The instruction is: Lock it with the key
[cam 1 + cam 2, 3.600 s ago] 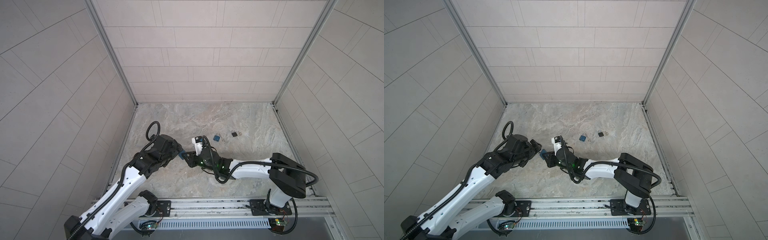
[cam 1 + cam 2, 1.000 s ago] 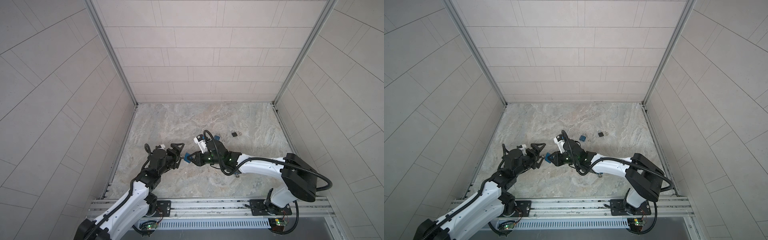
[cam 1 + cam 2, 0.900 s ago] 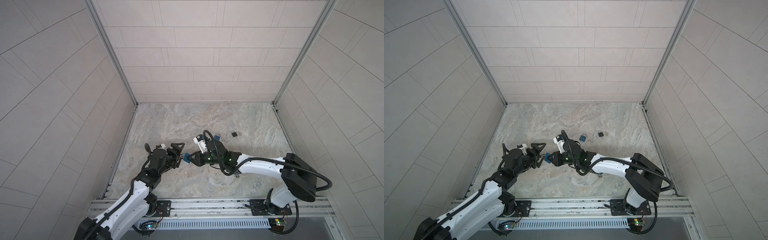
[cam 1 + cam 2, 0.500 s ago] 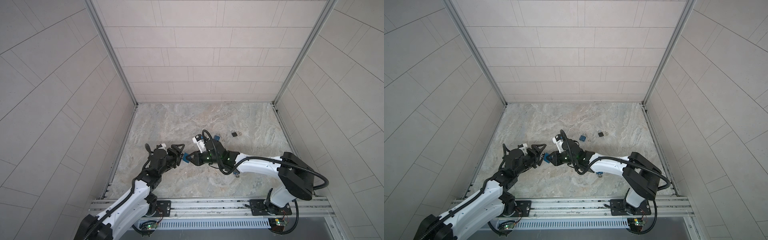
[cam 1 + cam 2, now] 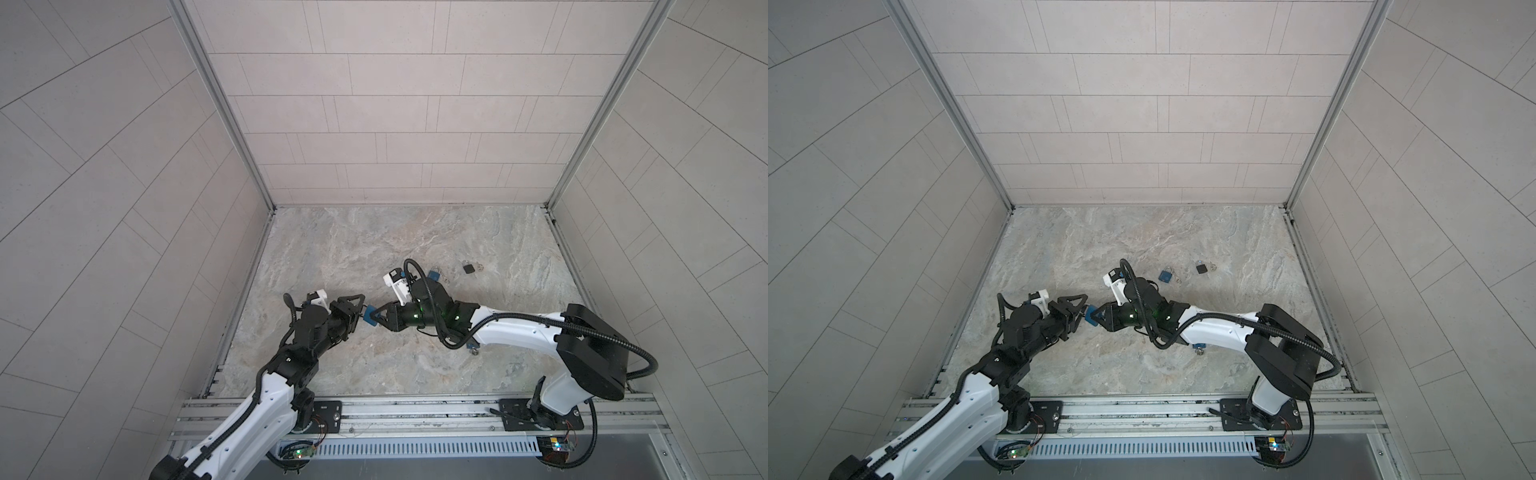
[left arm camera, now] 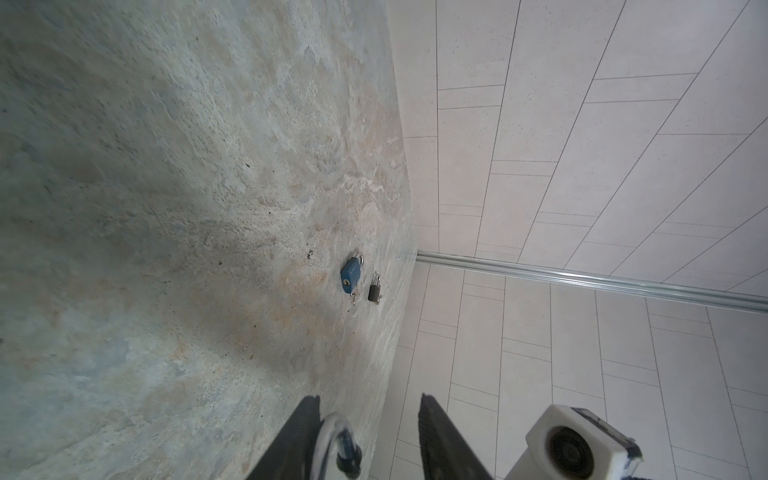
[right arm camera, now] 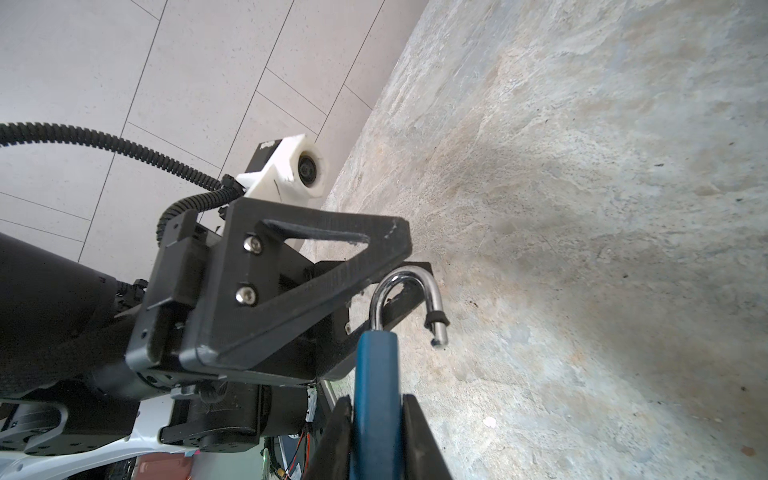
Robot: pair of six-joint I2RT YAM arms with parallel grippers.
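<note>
The right gripper (image 7: pixel 376 405) pinches a blue padlock (image 7: pixel 376 365), its chrome shackle (image 7: pixel 434 299) swung open. Facing the right gripper, the left gripper (image 6: pixel 368 399) stands spread around that shackle, one finger (image 6: pixel 301 432) just beside it.

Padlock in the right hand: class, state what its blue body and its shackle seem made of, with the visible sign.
Blue body: matte, even colour, no glare; a painted or plastic-covered casing, which one is unclear. Shackle: bright mirror-like sheen with sharp highlights; likely polished or chromed steel.
</note>
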